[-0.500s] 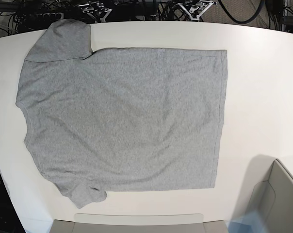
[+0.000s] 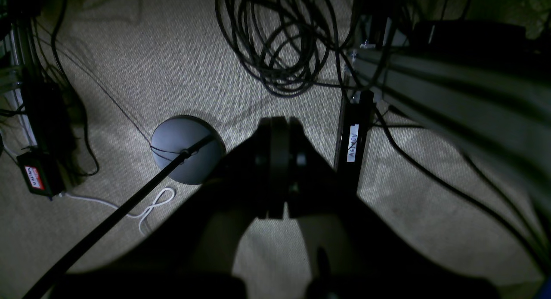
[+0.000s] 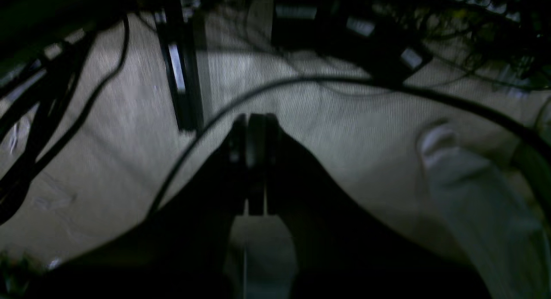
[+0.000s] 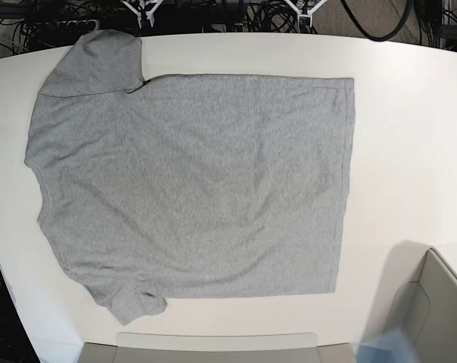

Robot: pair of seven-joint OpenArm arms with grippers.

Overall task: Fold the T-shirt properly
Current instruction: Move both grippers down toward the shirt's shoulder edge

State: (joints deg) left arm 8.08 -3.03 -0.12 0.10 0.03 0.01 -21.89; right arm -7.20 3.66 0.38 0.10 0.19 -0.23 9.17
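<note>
The T-shirt [image 4: 191,181] lies spread flat on the white table [image 4: 410,136], plain grey side up. Its hem is at the right and its two sleeves are at the left. Neither wrist view shows the shirt. My left gripper [image 2: 279,133] is shut and empty, hanging over carpet and cables beyond the table. The blurred right wrist view shows my right gripper [image 3: 254,127] also shut with nothing in it, above the carpet. In the base view only white tips of the right gripper [image 4: 144,9] and the left gripper [image 4: 304,9] peek in past the table's far edge.
A grey open box [image 4: 433,318] stands at the table's near right corner, and a flat grey tray edge [image 4: 213,346] runs along the front. Coiled black cables [image 2: 280,45], a round dark stand base [image 2: 187,148] and a black post [image 2: 353,144] are on the floor.
Both arm ends at the table's far edge have drawn back, so less of them shows. The T-shirt has not moved.
</note>
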